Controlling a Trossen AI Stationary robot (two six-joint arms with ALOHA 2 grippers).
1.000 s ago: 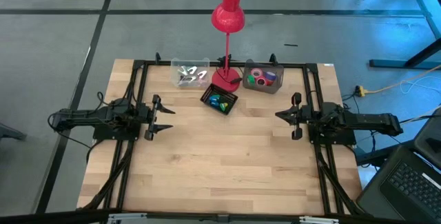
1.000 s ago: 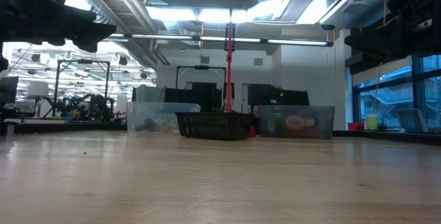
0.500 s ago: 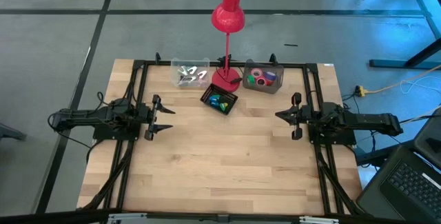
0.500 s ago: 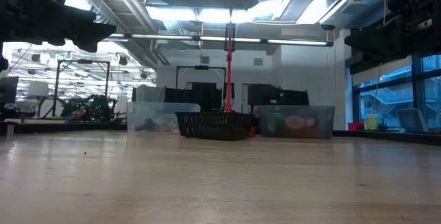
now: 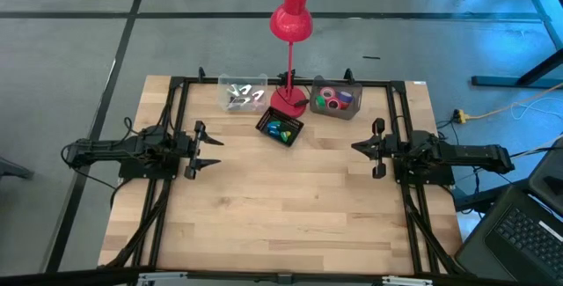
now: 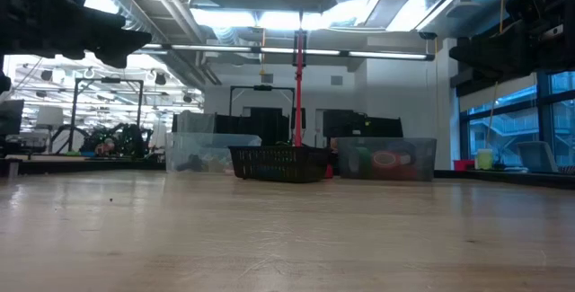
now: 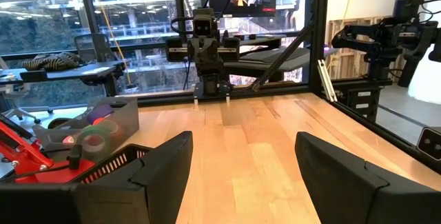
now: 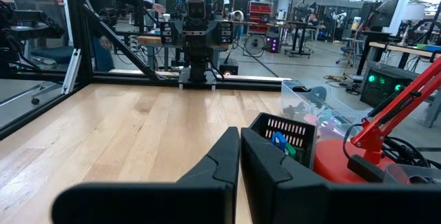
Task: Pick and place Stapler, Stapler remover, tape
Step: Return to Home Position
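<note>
Three containers stand in a row at the table's far middle. A clear bin [image 5: 242, 94] holds small silver and black pieces, which may be the stapler removers. A black mesh basket [image 5: 280, 129] holds small green and blue items [image 8: 277, 141], possibly the staplers. A grey bin [image 5: 336, 101] holds the tape rolls [image 5: 332, 100], also in the left wrist view [image 7: 93, 131]. My left gripper [image 5: 218, 151] hovers open and level at the table's left, nothing between its fingers [image 7: 244, 141]. My right gripper [image 5: 354, 147] hovers shut and empty at the table's right [image 8: 239, 148].
A red desk lamp stands with its base [image 5: 288, 103] between the bins, and its head [image 5: 291, 22] reaches past the far edge. A black frame rail [image 5: 281, 82] borders the table. Bare wood [image 5: 281, 198] lies between and in front of the arms. A person shows beyond the table [image 8: 103, 3].
</note>
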